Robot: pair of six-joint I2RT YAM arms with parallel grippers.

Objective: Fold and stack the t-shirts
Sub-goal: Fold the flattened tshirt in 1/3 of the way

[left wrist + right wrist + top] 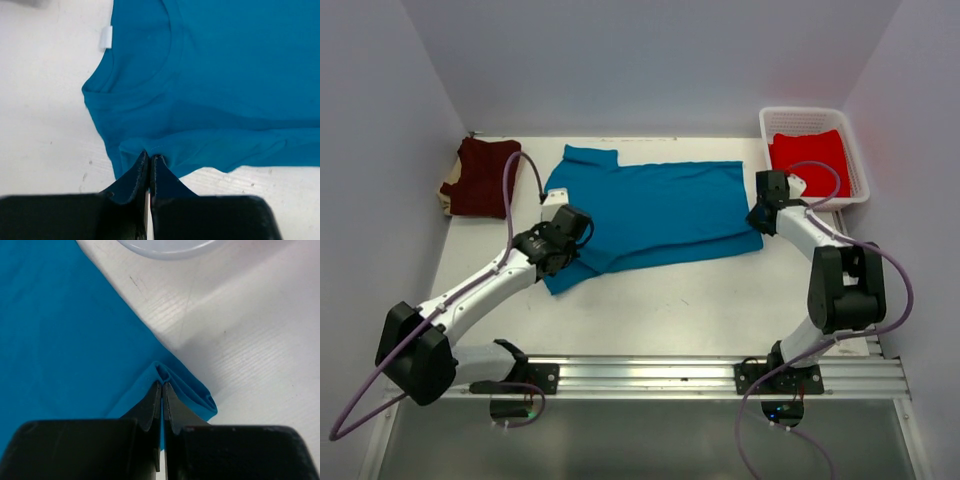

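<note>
Two end effectors, three shirts, one basket. The left end effector has its two fingers pressed together on a raised fold of cloth at the near edge of the teal shirt, on the collar end of the garment; in the left wrist view a small white label shows at the neckline beyond the fingertips. The right end effector likewise has its fingers closed together, pinching a small pleat at the near right corner of the same shirt, with bare tabletop just beside that corner. The teal shirt is the only one of the three held. It lies spread flat across the middle of the tabletop, collar toward the left arm and lower hem toward the right arm, so that it stretches between the two end effectors, each of which grips its near edge. The maroon shirt lies in a compact bundle at the far left corner, apart from the left end effector and untouched. The red shirt lies inside the white mesh basket at the far right corner, just beyond the right end effector and untouched.
</note>
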